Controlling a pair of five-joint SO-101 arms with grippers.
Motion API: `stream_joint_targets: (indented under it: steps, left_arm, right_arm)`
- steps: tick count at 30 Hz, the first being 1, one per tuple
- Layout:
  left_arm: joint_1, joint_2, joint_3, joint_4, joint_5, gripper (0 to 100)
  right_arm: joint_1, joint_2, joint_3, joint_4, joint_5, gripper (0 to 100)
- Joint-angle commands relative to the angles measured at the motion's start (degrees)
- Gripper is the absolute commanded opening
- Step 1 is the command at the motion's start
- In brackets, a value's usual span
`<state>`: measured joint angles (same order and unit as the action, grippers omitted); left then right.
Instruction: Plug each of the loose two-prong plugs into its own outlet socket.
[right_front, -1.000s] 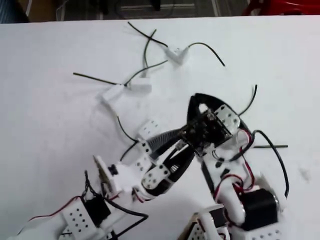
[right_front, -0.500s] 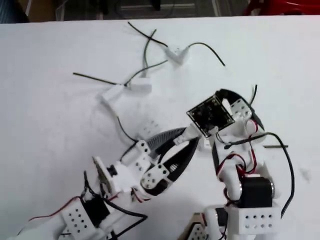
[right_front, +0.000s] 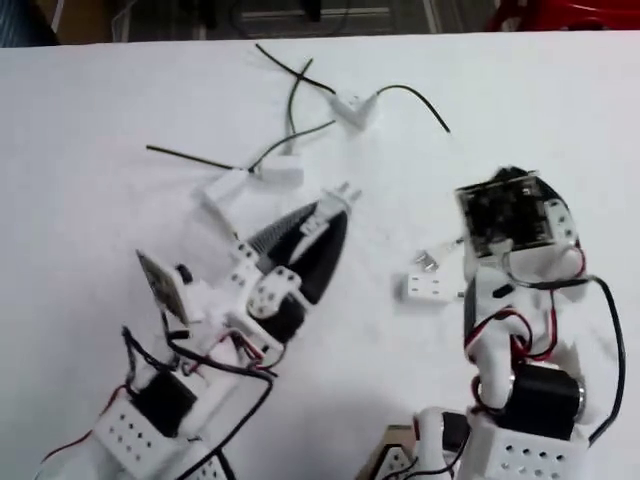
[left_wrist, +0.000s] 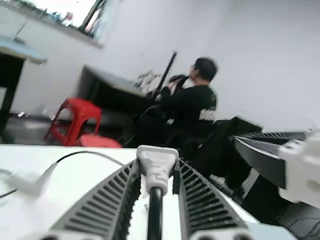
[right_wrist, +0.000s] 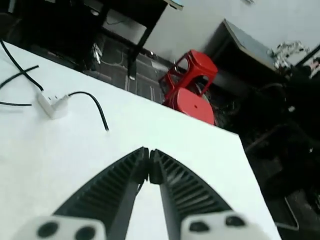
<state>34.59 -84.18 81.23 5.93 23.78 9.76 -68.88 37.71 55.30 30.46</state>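
My left gripper (left_wrist: 158, 169) is shut on a white two-prong plug (left_wrist: 156, 162), whose black cord runs down between the fingers. From above, that plug (right_front: 343, 193) points its prongs to the far side, lifted near the table's middle. A loose white outlet socket (right_front: 429, 288) lies on the table to its right, with a small metal-pronged piece (right_front: 425, 261) just behind it. My right gripper (right_wrist: 149, 164) is shut with nothing in it, and the right arm (right_front: 505, 215) stands right of the socket.
Three white plug-and-socket pieces with black cords lie at the back: one far centre (right_front: 350, 108), also seen as (right_wrist: 52, 106), and two (right_front: 277, 174) (right_front: 222, 188) to the left. The table's far edge (right_front: 320, 38) is behind them.
The left gripper swung left and away from the right arm, carrying the plug. The right arm drew back to the right, leaving the white socket lying on the table.
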Motion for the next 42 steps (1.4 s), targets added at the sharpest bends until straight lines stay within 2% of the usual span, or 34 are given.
stream_joint_targets:
  steps: [1, 6, 11, 16, 23, 27, 33, 40, 42]
  left_arm:
    - [-1.5, -0.1, -8.4, 10.5, 0.6, 2]
    - [-4.0, 3.4, -15.5, 20.6, 0.8, 2]
    - [-8.0, 18.8, -27.5, 31.6, 0.4, 2]
    - [-8.0, 34.3, -38.2, 39.7, 0.3, 2]
    - [-8.2, 53.8, -48.4, 45.0, -0.1, 2]
    - [-8.8, 62.8, -54.4, 49.1, -8.6, 2]
    - [-13.8, 73.4, -63.0, 53.6, -26.6, 2]
    - [-14.3, 84.2, -70.0, 55.4, -27.3, 2]
    - [-14.3, 87.5, -72.1, 56.1, -30.2, 2]
  right_arm:
    - [3.9, 0.2, 1.5, 3.1, -1.3, 1.9]
    - [9.7, 0.2, 11.3, 3.6, -0.8, 1.9]
    - [14.4, -0.2, 20.6, 3.6, -0.8, 1.9]
    - [15.0, -0.2, 31.0, 3.6, -0.8, 1.9]
    - [14.7, -0.2, 43.3, 3.6, -0.7, 1.9]
    - [14.6, -0.2, 48.3, 1.9, -0.7, 1.9]
    - [14.6, -0.2, 49.7, 0.6, -0.7, 1.9]
    - [14.6, -0.2, 50.0, 0.5, -0.7, 1.9]
    - [14.6, -0.2, 50.0, 0.5, -0.7, 1.9]
